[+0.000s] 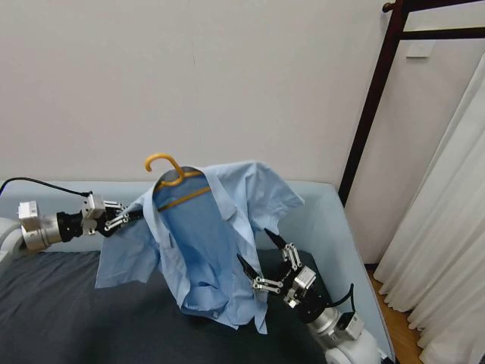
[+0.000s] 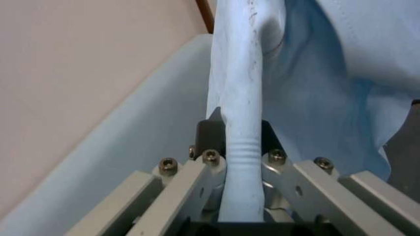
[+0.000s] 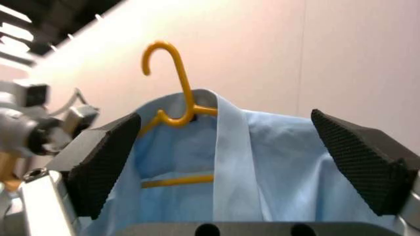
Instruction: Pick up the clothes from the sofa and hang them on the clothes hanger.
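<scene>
Your left tool (image 1: 125, 218) is clamping the blue shirt (image 1: 204, 235) at its shoulder — your right tool (image 1: 254, 245), spread apart, is hovering in front of the shirt, nearer the clothes rack (image 1: 370, 114).

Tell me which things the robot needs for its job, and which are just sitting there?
For the job: blue shirt, yellow hanger, left gripper clamped on the shirt's shoulder, right gripper open near its lower edge, sofa, dark wooden rack.

Just there: white curtain, black cable, wall.
</scene>
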